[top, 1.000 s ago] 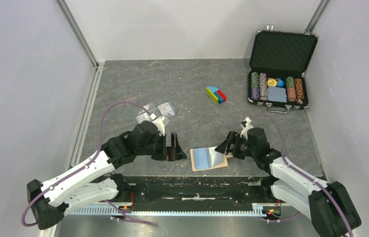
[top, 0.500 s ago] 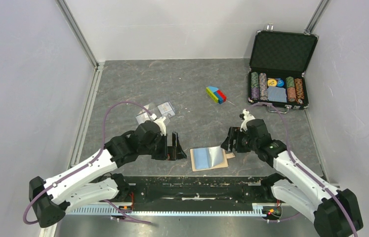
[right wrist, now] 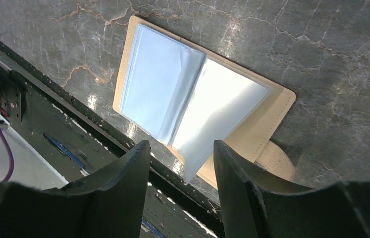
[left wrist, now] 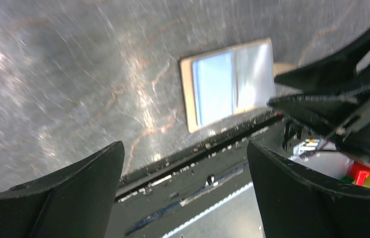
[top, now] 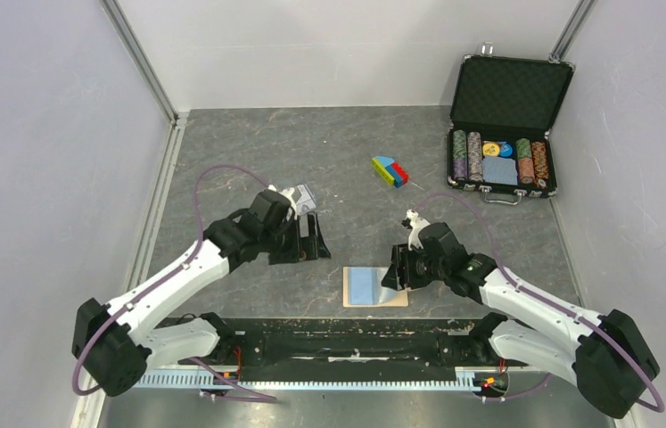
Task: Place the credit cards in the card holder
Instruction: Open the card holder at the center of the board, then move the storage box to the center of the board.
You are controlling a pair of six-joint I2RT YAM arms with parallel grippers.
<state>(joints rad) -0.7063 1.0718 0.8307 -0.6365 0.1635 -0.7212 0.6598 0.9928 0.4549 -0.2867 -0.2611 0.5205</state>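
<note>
The tan card holder (top: 363, 287) lies open near the table's front edge, with its light blue pocket panels facing up. In the right wrist view the holder (right wrist: 173, 94) has one clear pocket leaf raised, and the leaf's corner hangs between my right gripper's jaws. My right gripper (top: 392, 273) (right wrist: 182, 148) is open, low over the holder's right half. One pale grey credit card (top: 305, 196) peeks out behind my left wrist; the other is hidden under the arm. My left gripper (top: 311, 242) (left wrist: 185, 148) is open and empty, just in front of that card. The left wrist view also shows the holder (left wrist: 232, 82).
An open black poker-chip case (top: 503, 134) stands at the back right. A small coloured block (top: 390, 171) lies mid-table. The black mounting rail (top: 356, 339) runs along the front edge, close to the holder. Grey walls close in the left, back and right sides.
My left gripper has moved back, away from the front edge toward the cards, now covering one. My right gripper has moved slightly left, above the holder's right side.
</note>
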